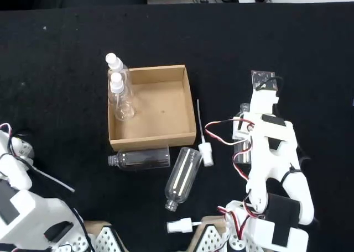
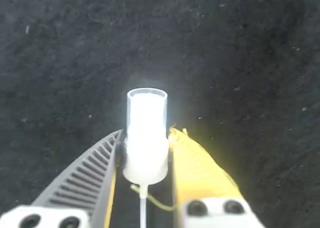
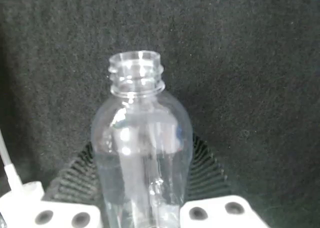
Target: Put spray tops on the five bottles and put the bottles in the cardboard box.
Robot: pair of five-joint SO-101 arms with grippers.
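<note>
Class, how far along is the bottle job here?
Done: two capped bottles stand in the box. In hand: left gripper holds a spray top; right gripper holds an open bottle. Left: two uncapped bottles lie beside two loose tops.

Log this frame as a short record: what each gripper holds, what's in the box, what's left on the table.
left gripper: shut on spray top
right gripper: shut on uncapped bottle
cardboard box: two capped bottles inside, by its left wall
table: two lying bottles without tops before the box; two loose spray tops near them
</note>
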